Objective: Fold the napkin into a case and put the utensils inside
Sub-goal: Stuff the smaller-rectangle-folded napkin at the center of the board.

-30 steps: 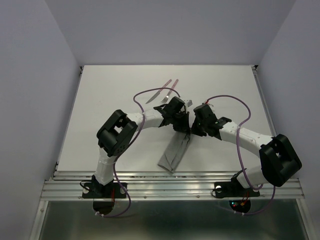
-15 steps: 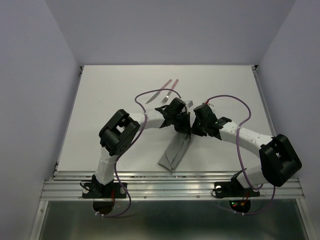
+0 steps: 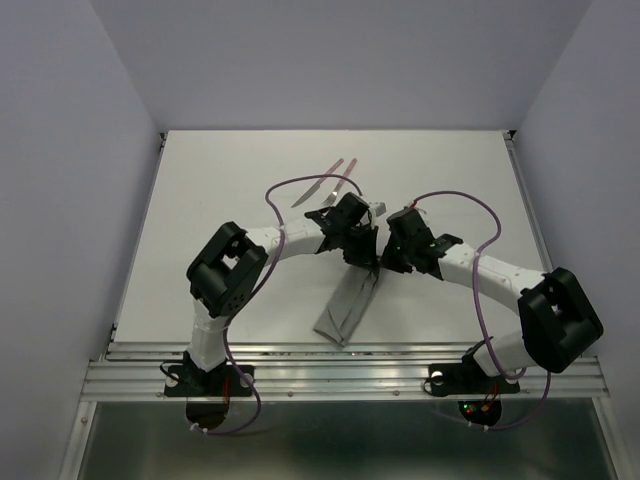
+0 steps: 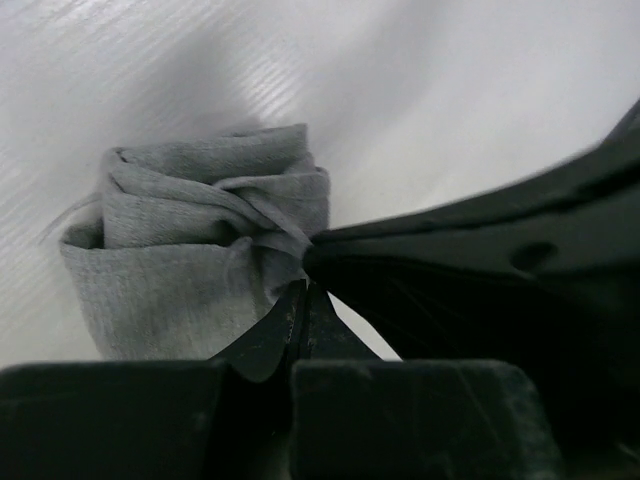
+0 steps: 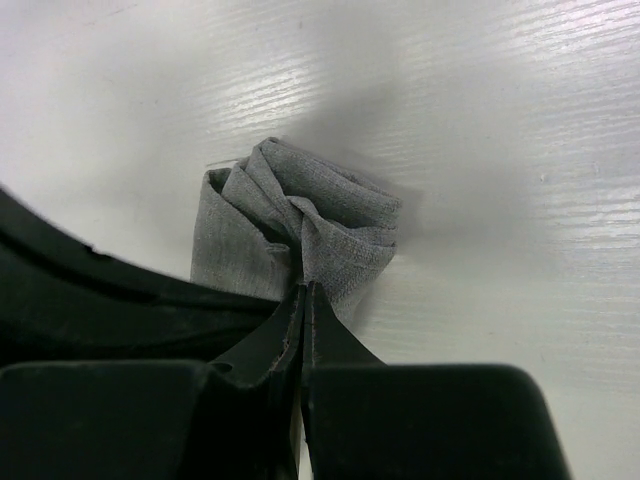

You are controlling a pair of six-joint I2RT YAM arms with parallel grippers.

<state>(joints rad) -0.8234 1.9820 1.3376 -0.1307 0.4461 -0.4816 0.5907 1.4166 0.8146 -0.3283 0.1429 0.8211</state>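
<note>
The left claw (image 4: 305, 288) and the right claw (image 5: 302, 292) each pinch the far end of the napkin (image 3: 345, 305), which lies near the utensils (image 3: 342, 181). If one pulls harder, the fold may come undone.

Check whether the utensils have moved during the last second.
No. The utensils lie at the same spot on the table, with no shift against its far edge.
</note>
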